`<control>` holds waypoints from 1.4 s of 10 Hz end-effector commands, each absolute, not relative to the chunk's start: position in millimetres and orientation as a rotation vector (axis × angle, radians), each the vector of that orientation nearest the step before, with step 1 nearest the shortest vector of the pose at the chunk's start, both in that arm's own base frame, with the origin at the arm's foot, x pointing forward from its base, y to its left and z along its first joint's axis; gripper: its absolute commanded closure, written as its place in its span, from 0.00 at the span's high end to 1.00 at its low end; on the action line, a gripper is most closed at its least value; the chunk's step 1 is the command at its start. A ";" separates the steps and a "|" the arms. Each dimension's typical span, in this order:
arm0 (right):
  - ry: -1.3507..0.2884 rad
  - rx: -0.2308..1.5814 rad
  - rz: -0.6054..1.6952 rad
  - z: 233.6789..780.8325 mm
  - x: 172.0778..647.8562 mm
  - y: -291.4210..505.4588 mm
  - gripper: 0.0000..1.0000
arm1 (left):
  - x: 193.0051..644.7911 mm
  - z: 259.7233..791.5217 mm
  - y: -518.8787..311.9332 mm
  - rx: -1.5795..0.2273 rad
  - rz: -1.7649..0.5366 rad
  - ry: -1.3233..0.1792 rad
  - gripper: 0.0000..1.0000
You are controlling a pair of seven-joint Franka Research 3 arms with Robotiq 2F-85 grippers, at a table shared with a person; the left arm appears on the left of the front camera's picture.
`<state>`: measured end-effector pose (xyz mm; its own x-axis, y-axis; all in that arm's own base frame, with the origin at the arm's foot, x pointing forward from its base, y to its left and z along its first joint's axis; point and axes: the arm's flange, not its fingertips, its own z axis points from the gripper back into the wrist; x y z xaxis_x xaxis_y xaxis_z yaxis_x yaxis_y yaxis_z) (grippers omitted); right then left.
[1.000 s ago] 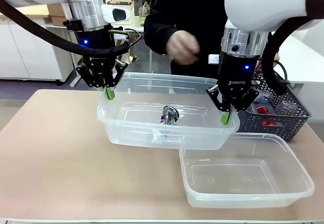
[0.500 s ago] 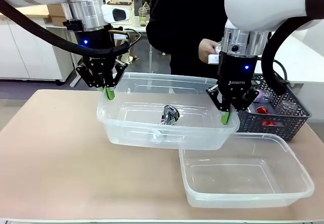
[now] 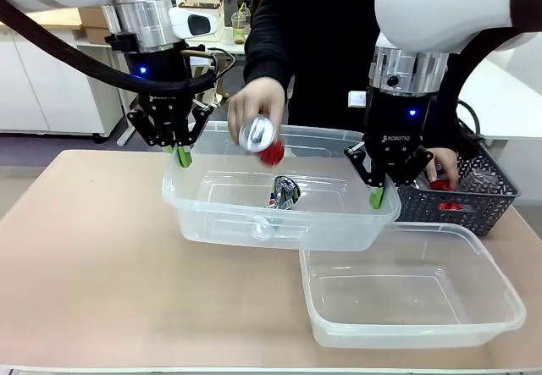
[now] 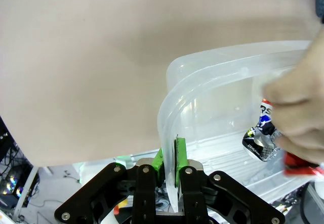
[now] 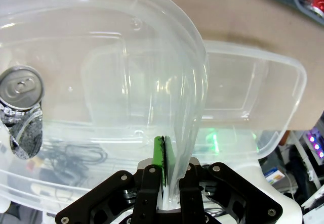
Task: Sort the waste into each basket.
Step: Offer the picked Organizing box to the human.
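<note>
Half a second ago the person's hand (image 3: 247,104) was drawn back against the dark clothing; now it has come forward at 12 o'clock and hangs over the large see-through rectangular plastic tub (image 3: 229,218) in the middle of the beige table (image 3: 102,265), gripping a dented red-and-silver drink can (image 3: 257,132) above the open top. That suggests a second can is about to join the crushed silver can (image 3: 284,193) already lying on the tub's floor, so the sorting looks barely begun. The person's other hand (image 3: 442,165) reaches into the dark lattice-sided basket (image 3: 478,195) at 3 o'clock, where more red waste shows. Neither robot arm has shifted. The left gripper (image 3: 180,153) points straight down at the tub's 10 o'clock corner, its green pads clenched on the rolled rim, one pad each side of the wall. The right gripper (image 3: 377,193) also points down, at the tub's 3 o'clock edge, clamped on the rim the same way. A second clear plastic tub (image 3: 406,328) sits at 5 o'clock with nothing in it, its far left corner tucked under the held one.
</note>
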<state>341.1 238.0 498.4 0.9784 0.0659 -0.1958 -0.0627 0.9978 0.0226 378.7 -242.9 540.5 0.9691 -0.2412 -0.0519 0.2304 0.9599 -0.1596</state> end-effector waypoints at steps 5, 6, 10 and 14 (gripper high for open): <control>0.220 -0.023 0.071 495.8 340.7 236.4 0.05 | 375.9 547.4 -235.8 -0.162 -0.256 0.056 0.06; 0.220 -0.023 0.071 495.8 340.7 236.4 0.05 | 375.9 547.4 -235.8 -0.162 -0.256 0.056 0.06; 0.220 -0.023 0.071 495.8 340.7 236.4 0.05 | 375.9 547.4 -235.8 -0.162 -0.256 0.056 0.06; 0.220 -0.023 0.071 495.8 340.7 236.4 0.05 | 375.9 547.4 -235.8 -0.162 -0.256 0.056 0.06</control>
